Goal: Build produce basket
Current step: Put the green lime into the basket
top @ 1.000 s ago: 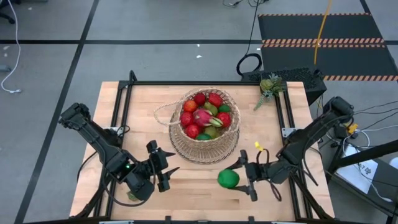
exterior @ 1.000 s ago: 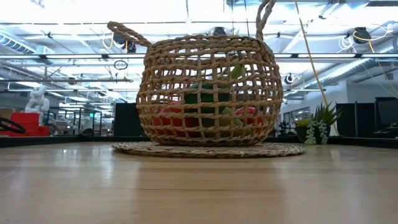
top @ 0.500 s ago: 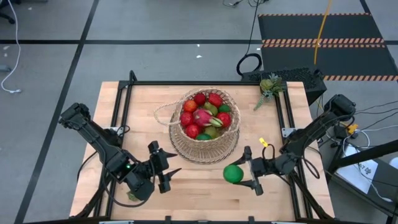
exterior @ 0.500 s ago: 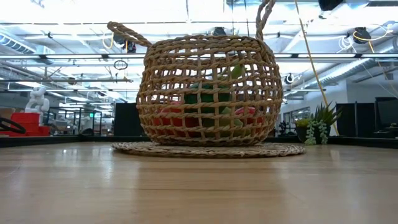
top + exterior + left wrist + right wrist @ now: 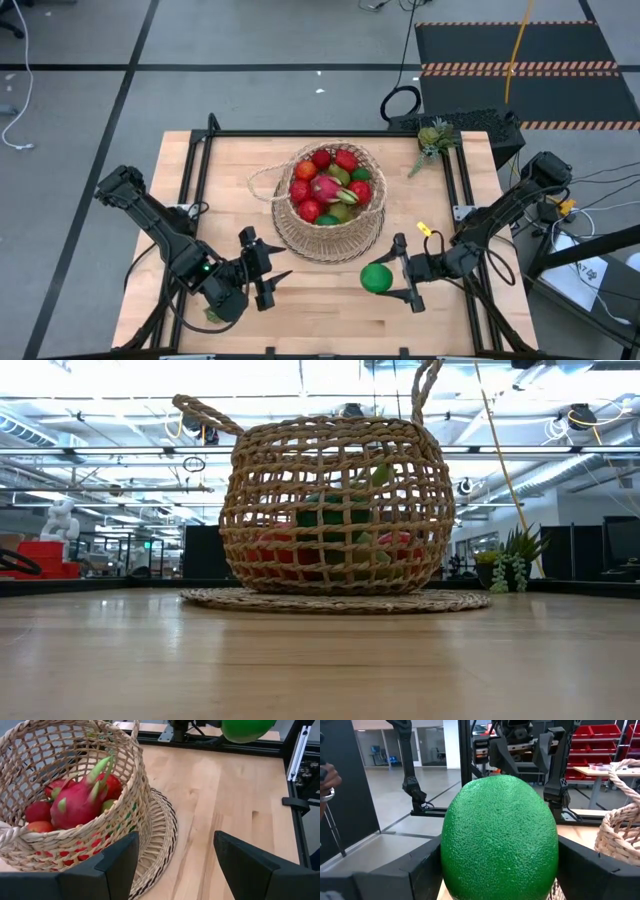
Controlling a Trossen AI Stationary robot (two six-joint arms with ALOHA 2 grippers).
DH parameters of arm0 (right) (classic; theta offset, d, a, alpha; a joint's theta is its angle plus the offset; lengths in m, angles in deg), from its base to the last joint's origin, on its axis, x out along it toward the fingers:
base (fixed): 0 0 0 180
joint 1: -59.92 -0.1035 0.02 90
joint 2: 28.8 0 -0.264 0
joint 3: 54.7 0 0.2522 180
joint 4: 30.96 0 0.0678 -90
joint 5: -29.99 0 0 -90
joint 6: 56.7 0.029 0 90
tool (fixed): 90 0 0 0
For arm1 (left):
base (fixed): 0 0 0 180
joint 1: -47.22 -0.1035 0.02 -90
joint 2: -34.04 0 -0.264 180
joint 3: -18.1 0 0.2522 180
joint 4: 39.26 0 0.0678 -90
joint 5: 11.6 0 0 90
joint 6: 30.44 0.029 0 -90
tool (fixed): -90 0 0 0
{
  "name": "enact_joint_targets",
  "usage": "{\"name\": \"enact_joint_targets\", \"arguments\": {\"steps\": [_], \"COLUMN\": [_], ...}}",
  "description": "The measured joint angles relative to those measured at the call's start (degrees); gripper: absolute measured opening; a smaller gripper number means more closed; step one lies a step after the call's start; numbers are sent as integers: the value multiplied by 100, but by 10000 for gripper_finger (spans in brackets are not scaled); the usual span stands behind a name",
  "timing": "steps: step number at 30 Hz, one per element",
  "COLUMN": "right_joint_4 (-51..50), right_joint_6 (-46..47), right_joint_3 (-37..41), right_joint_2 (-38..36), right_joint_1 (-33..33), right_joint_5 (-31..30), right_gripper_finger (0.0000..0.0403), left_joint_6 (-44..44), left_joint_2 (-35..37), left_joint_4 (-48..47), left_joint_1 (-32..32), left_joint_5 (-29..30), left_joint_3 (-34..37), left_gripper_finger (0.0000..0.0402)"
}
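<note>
While the left gripper (image 5: 262, 275) is idling open, the right gripper (image 5: 402, 274), clamping a lime (image 5: 376, 278), is holding it up near the basket (image 5: 300, 235), nearly finishing the load.

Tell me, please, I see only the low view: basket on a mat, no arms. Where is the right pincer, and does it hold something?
Observer: The right pincer is beside the basket, toward the table's front right, shut on a green lime.
Operator: Is the lime lifted or on the table?
Observer: I cannot tell from above; the left wrist view shows the lime lifted above the table, its underside visible.
Operator: And the left pincer?
Observer: The left pincer waits open at the front left of the basket, holding nothing.
Operator: What lies on top inside the basket?
Observer: A pink dragon fruit, with red round fruits around it.
</note>
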Motion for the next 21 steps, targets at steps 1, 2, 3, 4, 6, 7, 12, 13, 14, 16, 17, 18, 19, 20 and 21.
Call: {"name": "enact_joint_targets", "arguments": {"steps": [1, 2, 3, 4, 6, 7, 12, 13, 14, 16, 17, 18, 19, 20, 21], "right_joint_4": [16, 21, 20, 19, 16, 17, 34, 33, 32, 34, 34, 34, 36, 36, 36], "right_joint_6": [-11, -51, -132, -230, -465, -618, -1749, -2008, -2264, -2757, -2986, -3230, -3478, -3739, -3996], "right_joint_3": [0, 0, 0, 0, 0, 0, 0, 0, 0, 0, 0, 0, 0, 0, 0], "right_joint_2": [0, 0, 0, 0, 0, 0, 0, 0, 0, 0, 0, 0, 0, 0, 0], "right_joint_1": [0, 0, 0, 0, 0, 0, 0, 0, 0, 0, 0, 0, 0, 0, 0], "right_joint_5": [0, 0, 0, 0, 0, 0, 0, 0, 0, 0, 0, 0, 0, 0, 0], "right_gripper_finger": [307, 307, 307, 307, 307, 307, 307, 307, 307, 307, 307, 307, 307, 307, 307], "left_joint_6": [2, 2, 2, 2, 2, 2, -4, -7, -7, -9, -9, -9, -9, -11, -11], "left_joint_2": [0, 0, 0, 0, 0, 0, 0, 0, 0, 0, 0, 0, 0, 0, 0], "left_joint_4": [0, 0, 0, 0, -2, -1, -3, -3, -3, -3, -3, -3, -3, -3, -3], "left_joint_1": [0, 0, 2, 2, 2, 2, 2, 2, 2, 2, 2, 2, 2, 2, 2], "left_joint_5": [0, 0, 0, 0, 0, 0, 0, 0, 2, 2, 1, 0, 2, 0, 2], "left_joint_3": [0, 0, 0, 0, 0, 0, 0, 0, 0, 0, 0, 0, 0, 0, 0], "left_gripper_finger": [257, 257, 257, 257, 257, 257, 257, 257, 257, 257, 257, 257, 257, 257, 257]}}
